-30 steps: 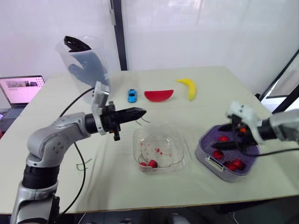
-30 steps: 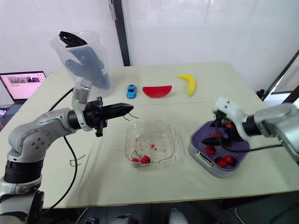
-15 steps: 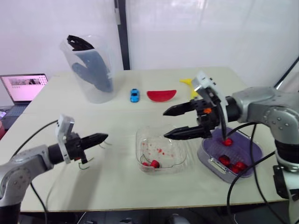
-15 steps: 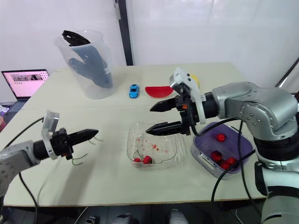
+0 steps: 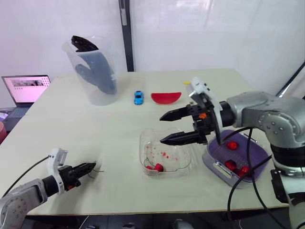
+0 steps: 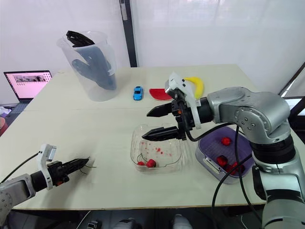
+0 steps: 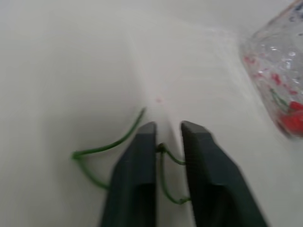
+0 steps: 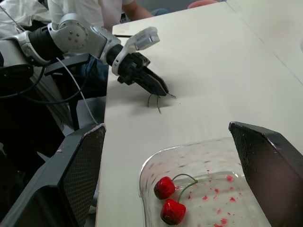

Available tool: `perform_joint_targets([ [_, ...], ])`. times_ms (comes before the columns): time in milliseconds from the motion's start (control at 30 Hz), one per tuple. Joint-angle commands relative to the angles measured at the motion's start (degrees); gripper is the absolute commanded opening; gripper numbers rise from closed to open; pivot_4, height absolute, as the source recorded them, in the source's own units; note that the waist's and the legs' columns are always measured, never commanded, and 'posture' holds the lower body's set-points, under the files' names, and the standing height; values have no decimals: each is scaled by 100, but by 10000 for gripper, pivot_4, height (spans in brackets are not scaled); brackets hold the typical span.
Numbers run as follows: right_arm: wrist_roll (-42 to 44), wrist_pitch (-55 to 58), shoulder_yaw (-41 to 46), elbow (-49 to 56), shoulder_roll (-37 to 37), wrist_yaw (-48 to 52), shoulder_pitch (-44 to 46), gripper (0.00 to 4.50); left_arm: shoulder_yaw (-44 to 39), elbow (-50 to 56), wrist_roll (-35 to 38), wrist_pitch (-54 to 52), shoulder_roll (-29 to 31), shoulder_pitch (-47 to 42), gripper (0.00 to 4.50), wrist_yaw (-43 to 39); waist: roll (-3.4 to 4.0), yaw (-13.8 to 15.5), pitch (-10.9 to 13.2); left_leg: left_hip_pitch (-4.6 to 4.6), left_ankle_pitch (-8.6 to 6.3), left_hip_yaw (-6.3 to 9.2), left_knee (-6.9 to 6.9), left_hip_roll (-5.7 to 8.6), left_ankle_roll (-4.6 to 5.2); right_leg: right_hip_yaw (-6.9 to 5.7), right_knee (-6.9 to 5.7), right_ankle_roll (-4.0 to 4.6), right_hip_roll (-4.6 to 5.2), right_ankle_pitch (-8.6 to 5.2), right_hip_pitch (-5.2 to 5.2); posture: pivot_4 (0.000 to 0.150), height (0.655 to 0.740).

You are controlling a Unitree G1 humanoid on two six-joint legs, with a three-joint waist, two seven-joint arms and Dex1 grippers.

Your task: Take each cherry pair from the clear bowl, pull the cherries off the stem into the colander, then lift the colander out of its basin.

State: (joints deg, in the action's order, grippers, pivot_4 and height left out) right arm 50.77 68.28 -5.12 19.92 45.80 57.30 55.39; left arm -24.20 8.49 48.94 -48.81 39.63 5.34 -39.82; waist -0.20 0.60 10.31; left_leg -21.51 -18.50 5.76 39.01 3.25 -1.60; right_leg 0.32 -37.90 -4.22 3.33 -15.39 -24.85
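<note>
one cherry pair (image 5: 155,167) is left in the clear bowl (image 5: 142,142); the colander (image 5: 255,153) is not yet lifted. right gripper (image 5: 163,129) gapes wide, empty; left gripper (image 7: 168,130) is barely parted around a bare stem (image 7: 109,146).

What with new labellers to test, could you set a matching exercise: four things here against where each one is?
1. cherry pair
2. stems
3. right tool
4. car

A. beside the watermelon slice
B. in the bowl
C. on the table at the left tool
D. open, over the bowl

Pairs: 1-B, 2-C, 3-D, 4-A.
</note>
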Motion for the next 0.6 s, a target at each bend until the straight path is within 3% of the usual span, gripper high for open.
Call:
perform_joint_targets([
  [33, -12, -72, 91, 73, 70, 37, 144, 45000, -305, 40, -53, 204, 175, -25, 29766, -157, 0, 3, 0, 0, 0, 0, 0, 0, 0, 0, 0, 0, 0, 0, 0, 1500, 7400],
  [133, 35, -24, 106, 85, 100, 46, 116, 45000, -470, 72, -8, 209, 301, -31, 44668, -257, 0, 0, 0, 0, 0, 0, -1, 0, 0, 0, 1, 0, 1, 0, 0, 1500, 7400],
  [367, 59, 82, 58, 167, 224, 90, 9, 45000, -766, 111, 102, 369, 591, -229, 44668, -695, 0, -5, 0, -1, 0, 0, -2, 0, 0, 0, 1, 0, 1, 0, -2, 1500, 7400],
  [600, -389, -174, -372, 359, 674, 317, -195, 45000, -841, 770, 959, 88, 1001, -964, 44668, -1286, -1, 0, 0, -4, -2, 1, -2, 0, 3, -3, 11, 0, 4, 0, 2, 1500, 7400],
])
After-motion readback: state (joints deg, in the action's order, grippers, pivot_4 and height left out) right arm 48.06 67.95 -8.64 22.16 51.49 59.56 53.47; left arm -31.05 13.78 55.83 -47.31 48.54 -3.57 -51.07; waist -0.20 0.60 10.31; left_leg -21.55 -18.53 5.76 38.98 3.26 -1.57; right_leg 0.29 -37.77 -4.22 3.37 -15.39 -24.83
